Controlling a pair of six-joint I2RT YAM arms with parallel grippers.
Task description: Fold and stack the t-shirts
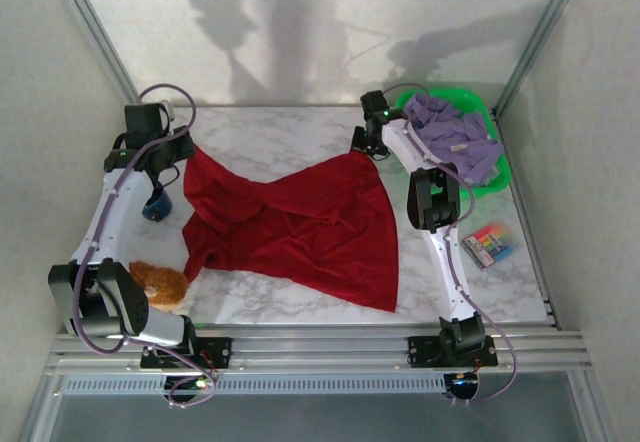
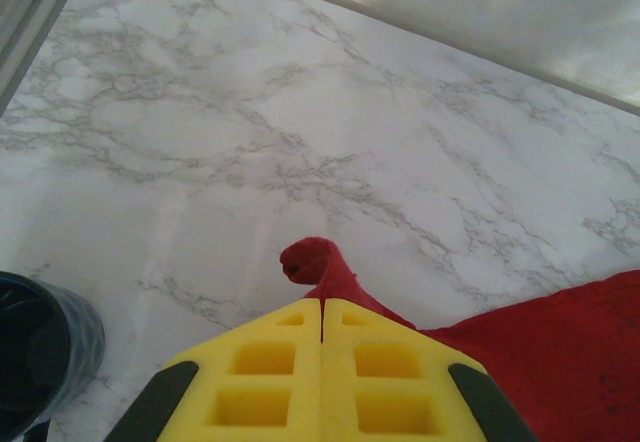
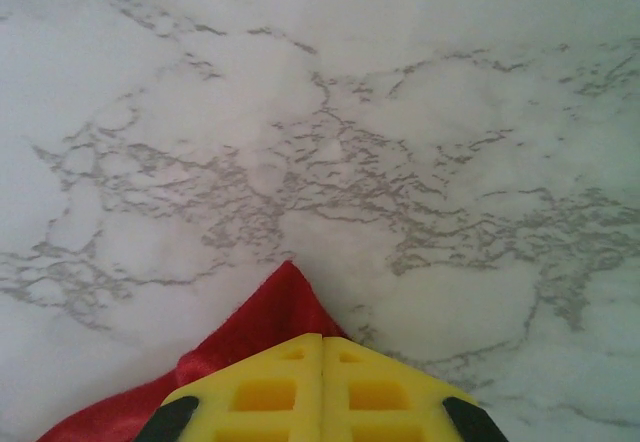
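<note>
A deep red t-shirt lies spread and rumpled across the middle of the marble table. My left gripper is shut on its far left corner; that pinched red cloth pokes out past the yellow fingertips, above the table. My right gripper is shut on the shirt's far right corner, a red point of cloth sticking out ahead of its yellow pads. A pale lavender t-shirt lies bunched in the green basket at the back right.
A fuzzy orange-brown lump sits at the near left by the left arm's base. A dark blue cup stands at the left, seen also as a dark cup beside the left gripper. A colourful small box lies right of the shirt.
</note>
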